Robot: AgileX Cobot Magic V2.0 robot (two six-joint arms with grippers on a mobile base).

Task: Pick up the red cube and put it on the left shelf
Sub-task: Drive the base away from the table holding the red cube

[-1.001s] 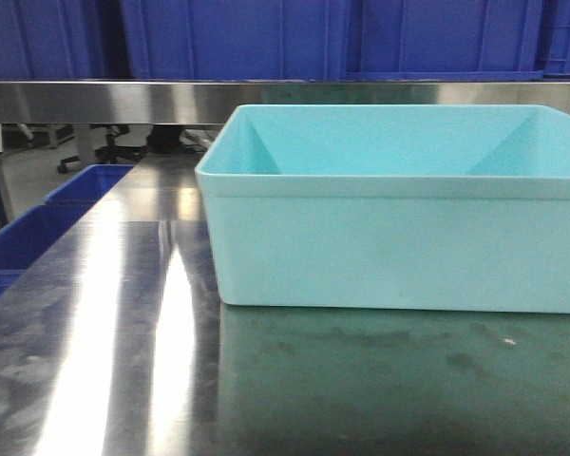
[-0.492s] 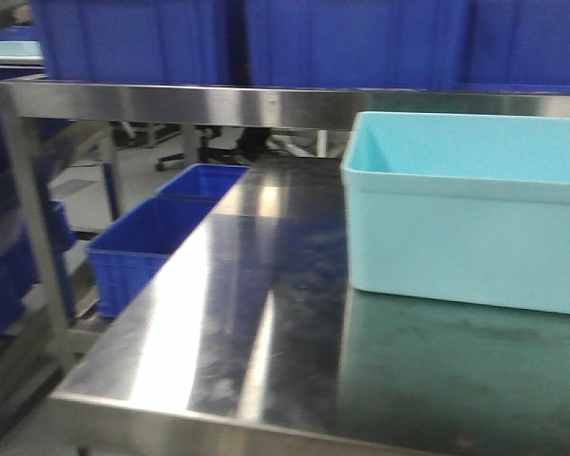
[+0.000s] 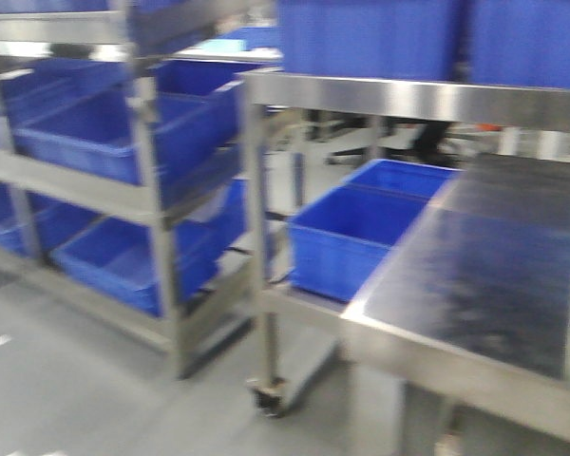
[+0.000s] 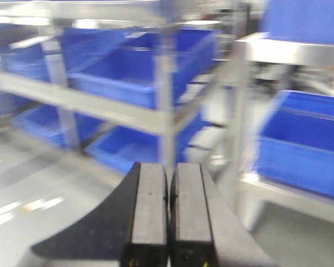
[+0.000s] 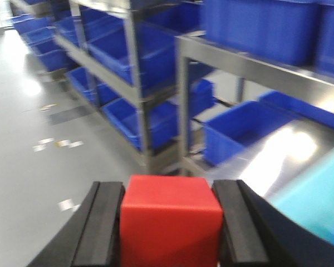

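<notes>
The right gripper [image 5: 171,192] clamps the small bright-red cube [image 5: 171,222] between its black pads [image 5: 108,222]. The left gripper [image 4: 168,211] has its jaws together, empty. The pick appears done. The stainless-steel left shelf [image 3: 76,180], loaded with blue plastic crates [image 3: 95,142], stands well apart, so approach and placing remain.

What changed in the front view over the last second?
The front view swung left: the turquoise tub slid off toward the right edge, and the left shelf with its blue crates came into sight. The steel tabletop slid over too, now at right. No grasp or release is visible; the right hand holds the red cube.
</notes>
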